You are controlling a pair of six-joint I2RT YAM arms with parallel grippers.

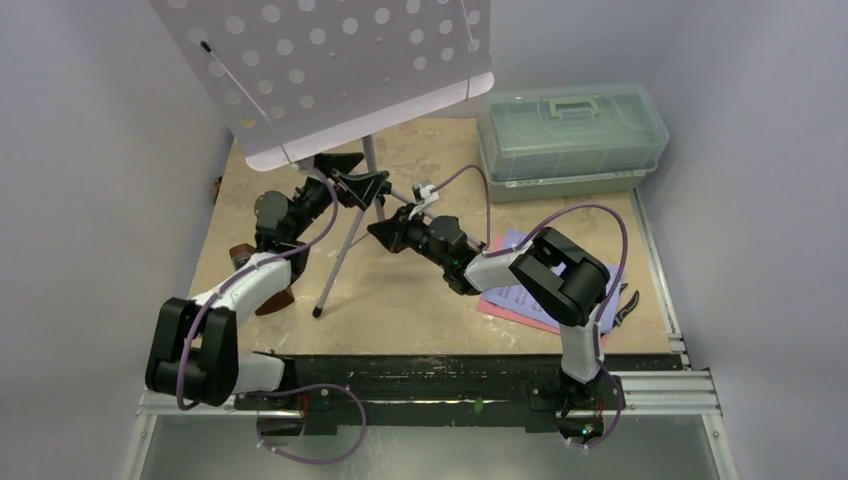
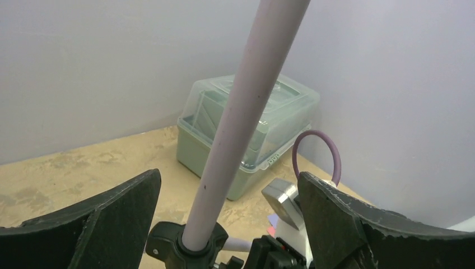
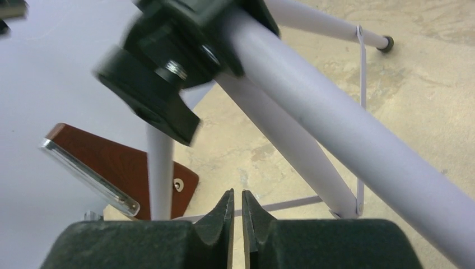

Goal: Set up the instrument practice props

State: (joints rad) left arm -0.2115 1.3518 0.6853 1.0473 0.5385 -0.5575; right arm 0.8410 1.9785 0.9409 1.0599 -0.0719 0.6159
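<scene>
The lavender music stand point(image 1: 330, 70), a flat panel punched with round holes on smooth tubular legs, stands at the back-left of the mottled beige surface point(image 1: 420, 310). The left hand point(image 2: 227, 185) gapes wide either side of its pole, not gripping. The right hand point(image 3: 236, 204) is pinched nearly closed on nothing.

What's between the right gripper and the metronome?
One lavender music stand leg stands between the right gripper and the metronome, seen in the right wrist view.

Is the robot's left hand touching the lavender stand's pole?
Apart. The left wrist view shows the left hand open, with clear gaps either side of the lavender pole.
</scene>
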